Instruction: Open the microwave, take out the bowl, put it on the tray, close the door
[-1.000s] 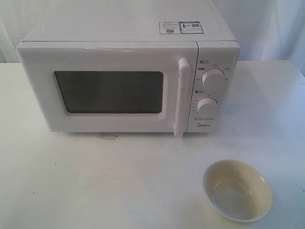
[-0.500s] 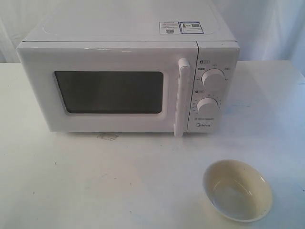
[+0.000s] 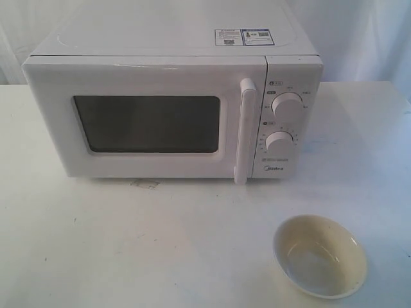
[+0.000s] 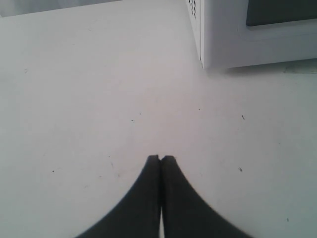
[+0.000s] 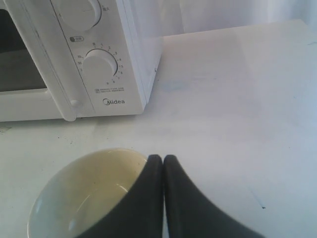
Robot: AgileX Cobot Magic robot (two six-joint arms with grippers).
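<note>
The white microwave point(image 3: 173, 102) stands at the back of the table with its door point(image 3: 144, 122) shut and the vertical bar handle point(image 3: 244, 131) beside the two knobs. The cream bowl point(image 3: 320, 255) sits on the bare table at the front right, also in the right wrist view as bowl point(image 5: 84, 193). No tray shows in any view. My right gripper point(image 5: 163, 157) is shut and empty, held back in front of the bowl and above it. My left gripper point(image 4: 160, 158) is shut and empty over bare table, with the microwave's lower corner point(image 4: 218, 44) ahead. Neither gripper shows in the exterior view.
A white table point(image 3: 128, 244) carries everything, with a faint stain point(image 3: 144, 185) just in front of the microwave. A white cloth backdrop point(image 3: 366, 32) hangs behind.
</note>
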